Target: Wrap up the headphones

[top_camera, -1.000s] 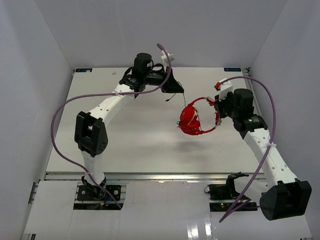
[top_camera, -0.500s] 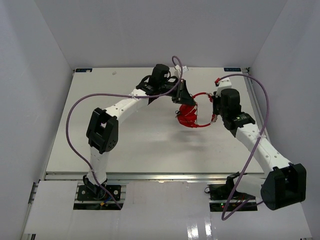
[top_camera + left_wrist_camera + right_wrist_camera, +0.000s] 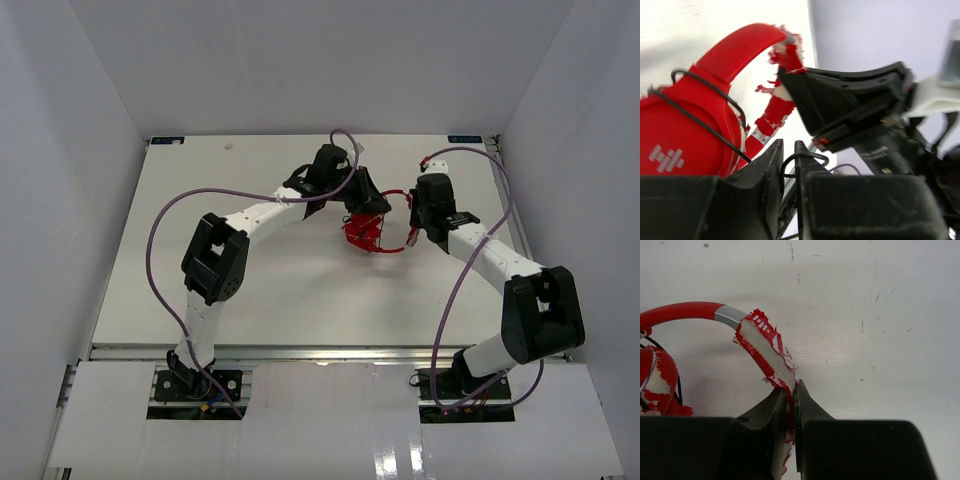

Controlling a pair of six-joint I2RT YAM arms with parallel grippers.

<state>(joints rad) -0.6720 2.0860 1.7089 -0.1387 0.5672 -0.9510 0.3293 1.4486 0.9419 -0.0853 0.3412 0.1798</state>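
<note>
Small bright-red over-ear headphones point(image 3: 372, 232) were over the flat white table point(image 3: 250, 295), right of centre toward the far side, between both arms. R gripper point(image 3: 790, 392) was clamped shut on the headband's worn padding point(image 3: 762, 347), red skin flaking off white foam, just below a silver slider band point(image 3: 730, 316). L gripper point(image 3: 788, 160) was against the round red ear cup point(image 3: 695, 107) from the left, its jaws only a narrow slit apart. A loop of thin black cord point(image 3: 805, 156) rose out of that slit, not visibly pinched. More cord crossed the cup's outer face near a white logo point(image 3: 662, 157).
</note>
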